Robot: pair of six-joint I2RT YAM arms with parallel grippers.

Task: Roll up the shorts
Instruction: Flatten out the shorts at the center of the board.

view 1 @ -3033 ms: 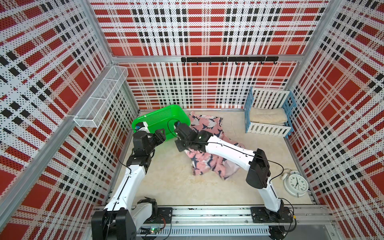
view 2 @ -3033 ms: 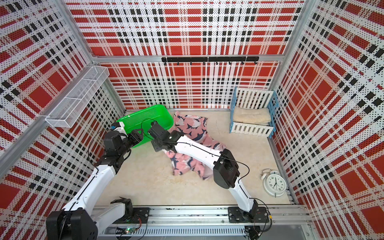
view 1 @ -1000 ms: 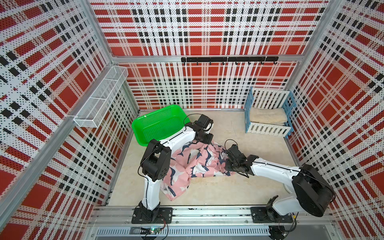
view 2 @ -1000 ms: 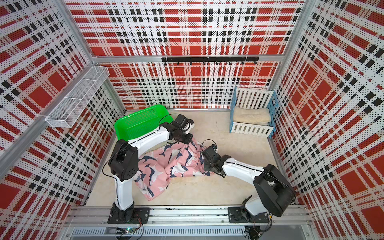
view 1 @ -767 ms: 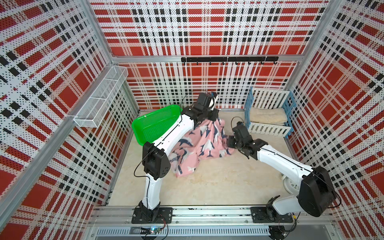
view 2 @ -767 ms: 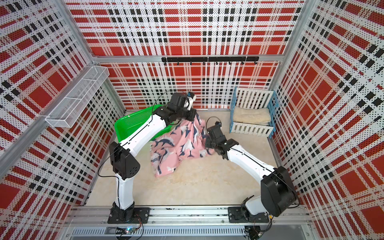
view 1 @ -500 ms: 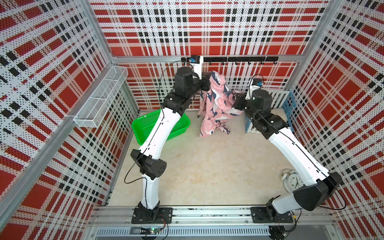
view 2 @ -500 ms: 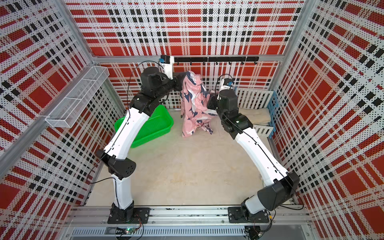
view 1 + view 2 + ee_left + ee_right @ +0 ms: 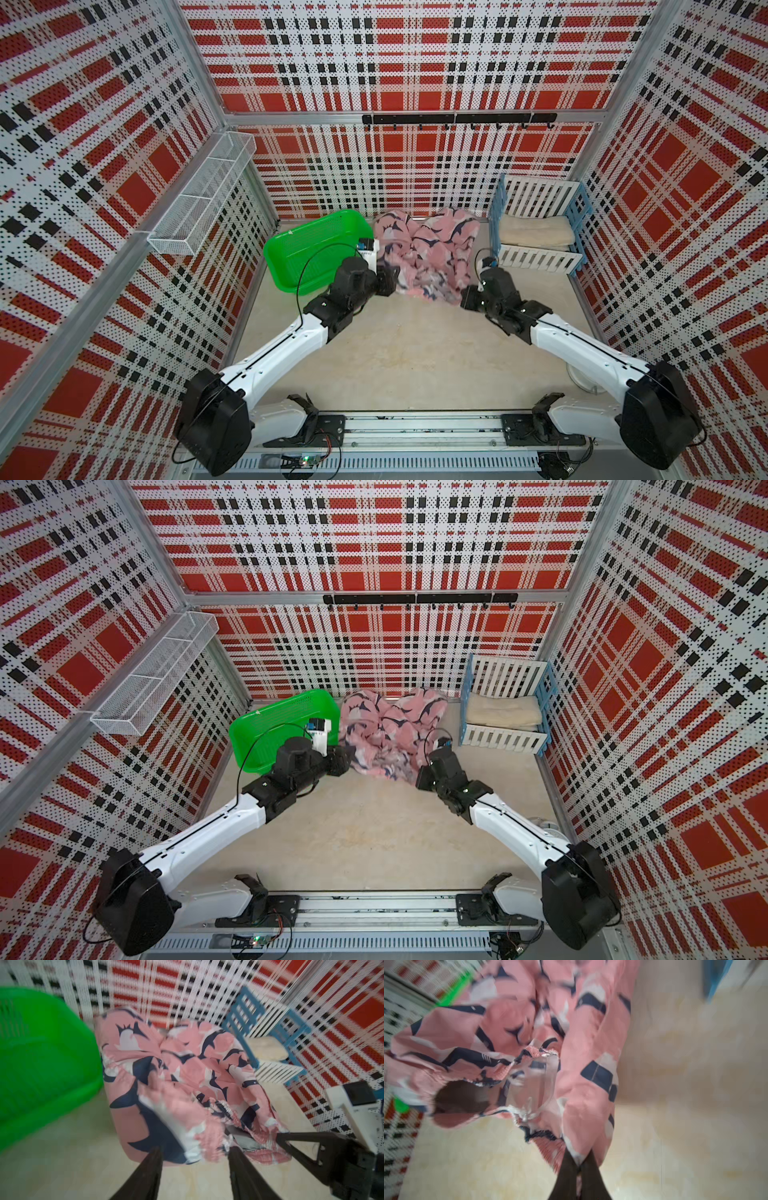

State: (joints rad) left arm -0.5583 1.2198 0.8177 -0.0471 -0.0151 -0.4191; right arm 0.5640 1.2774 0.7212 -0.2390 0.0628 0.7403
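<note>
The soft pink shark-printed fabric shorts (image 9: 424, 253) hang crumpled above the beige floor (image 9: 415, 353), just beside the green plastic basket (image 9: 307, 249). My right pincer (image 9: 578, 1159) pinches their near edge, I judge to drag them flat for rolling. My left pincer (image 9: 195, 1149) stands parted at the same edge, gripping nothing.

The shorts (image 9: 428, 249) are seen as soft matt cloth, crinkled at the waistband. The green basket (image 9: 286, 245) is moulded in glossy perforated plastic, the wall shelf (image 9: 199, 203) is made of white wire mesh, the towel (image 9: 534, 228) is fluffy terry, and the tabletop (image 9: 415, 353) is finished matt and mottled.

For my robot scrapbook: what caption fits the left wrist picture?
Open left hand at the crumpled shark shorts, green basket beside them.
</note>
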